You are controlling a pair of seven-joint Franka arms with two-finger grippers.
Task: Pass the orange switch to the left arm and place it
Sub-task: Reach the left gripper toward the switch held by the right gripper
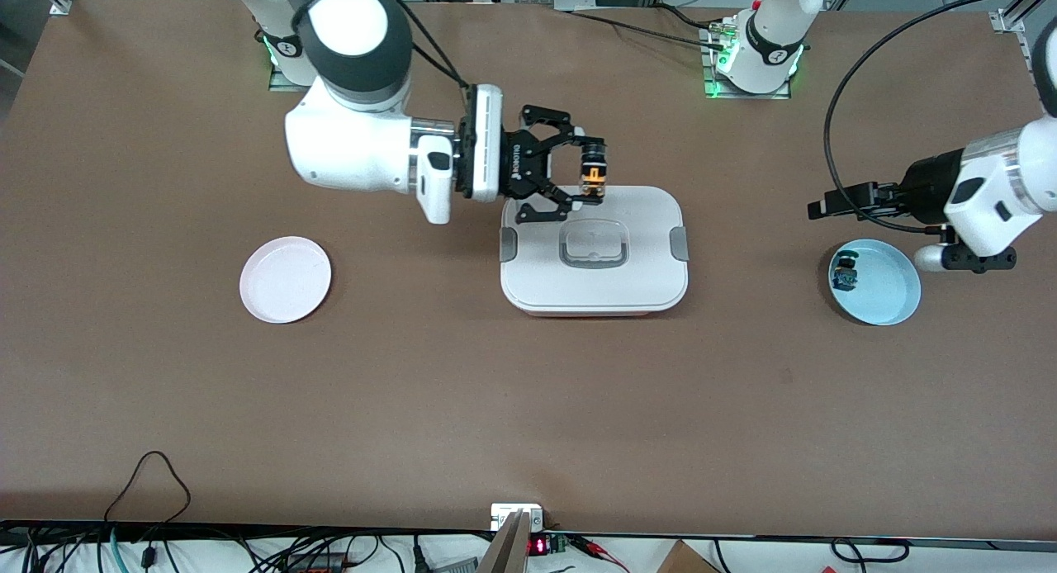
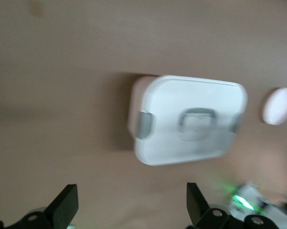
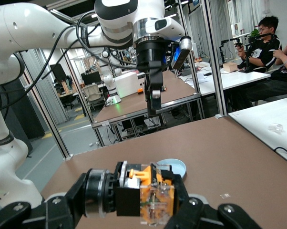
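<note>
On the table (image 1: 528, 408), in the middle, sits the box (image 1: 593, 259), with a pink plate (image 1: 285, 278) toward the right arm's end and a blue plate (image 1: 875, 281) toward the left arm's end. Over the box's farther edge, the right gripper (image 1: 570, 181) is clamped on the orange switch (image 1: 593, 177). The left gripper (image 1: 826, 205) moves, fingers apart, above the blue plate. The handover looks pending: the left gripper must come across, staying clear of the box.
</note>
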